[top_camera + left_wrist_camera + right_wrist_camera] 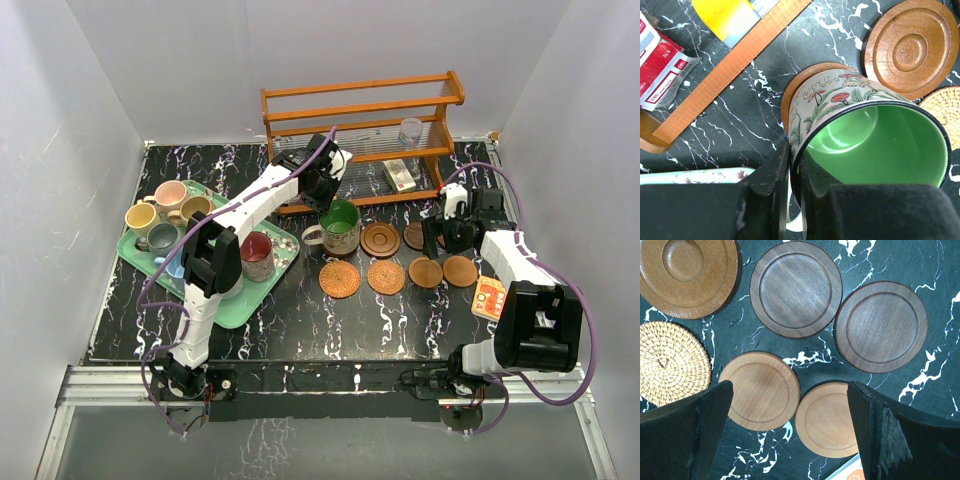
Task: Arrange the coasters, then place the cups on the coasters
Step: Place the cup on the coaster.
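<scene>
The left pincer (pixel 792 172) is clamping the rim of the green mug (pixel 875 145), with one finger inside the wall and the other outside, its jaws narrowed to the thickness of the ceramic. The mug, painted with mushrooms and ferns, is sitting over a smooth brown coaster (pixel 799 82) whose edge is showing behind it. Whether the base is touching that disc cannot be told. Just beside it a ringed wood coaster (pixel 910 47) is lying flat on the black marbled table (pixel 740 125), and a woven coaster (pixel 945 110) is peeking in at the right edge.

Across the table the right pincer (pixel 790 432) is hovering wide open and holding nothing. Beneath it a cluster of discs is lying close together without overlapping: a dark coaster (pixel 796 287) and a second dark coaster (pixel 881 326) in the far row, and a pale coaster (pixel 760 397) and a second pale coaster (pixel 827 420) in the near row.

Seen from above, the green mug is standing at the left end of the coaster rows, in front of the wooden rack (pixel 360 100), where a clear tumbler (pixel 410 130) is resting on a shelf. At the far left a green tray (pixel 250 300) is carrying other mugs, among them a pink mug (pixel 172 193), a yellow mug (pixel 140 215) and a maroon mug (pixel 258 250). An orange card (pixel 489 297) is lying near the right arm.
</scene>
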### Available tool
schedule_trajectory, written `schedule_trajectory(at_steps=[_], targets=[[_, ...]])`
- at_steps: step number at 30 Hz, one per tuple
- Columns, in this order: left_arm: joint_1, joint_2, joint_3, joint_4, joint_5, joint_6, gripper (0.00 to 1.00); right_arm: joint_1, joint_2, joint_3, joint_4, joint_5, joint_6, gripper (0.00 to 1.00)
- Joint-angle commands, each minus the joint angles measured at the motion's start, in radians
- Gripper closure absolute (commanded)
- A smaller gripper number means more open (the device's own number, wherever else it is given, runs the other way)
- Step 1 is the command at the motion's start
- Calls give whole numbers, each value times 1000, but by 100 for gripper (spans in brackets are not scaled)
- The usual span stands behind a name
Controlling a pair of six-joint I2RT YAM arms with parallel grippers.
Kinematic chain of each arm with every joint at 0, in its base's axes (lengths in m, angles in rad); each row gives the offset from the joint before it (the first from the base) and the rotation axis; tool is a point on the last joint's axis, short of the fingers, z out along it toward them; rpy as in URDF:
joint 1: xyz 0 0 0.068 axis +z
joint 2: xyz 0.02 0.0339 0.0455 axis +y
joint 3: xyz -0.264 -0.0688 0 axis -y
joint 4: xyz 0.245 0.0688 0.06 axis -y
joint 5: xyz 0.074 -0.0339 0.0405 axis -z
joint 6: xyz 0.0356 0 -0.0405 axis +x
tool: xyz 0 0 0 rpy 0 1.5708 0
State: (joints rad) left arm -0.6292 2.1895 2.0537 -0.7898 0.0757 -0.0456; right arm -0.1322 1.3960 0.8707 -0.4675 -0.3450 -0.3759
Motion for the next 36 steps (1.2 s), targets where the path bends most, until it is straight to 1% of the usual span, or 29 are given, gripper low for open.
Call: schedule_trajectory(at_steps=[1,15,26,31,36], targets=[[3,-43,41,18,33,-20,100,-3,1,3,47,3,-12,2],[2,-36,17,23,62,-15,100,-4,3,4,48,8,-15,2],[2,-33,13,24,35,-5,100,-4,8,3,47,9,-15,2],[2,-32,10,26,37,-1,92,-4,9,5,49,9,-16,2],[2,-28,10,24,44,1,89,-4,9,5,47,9,-17,2]])
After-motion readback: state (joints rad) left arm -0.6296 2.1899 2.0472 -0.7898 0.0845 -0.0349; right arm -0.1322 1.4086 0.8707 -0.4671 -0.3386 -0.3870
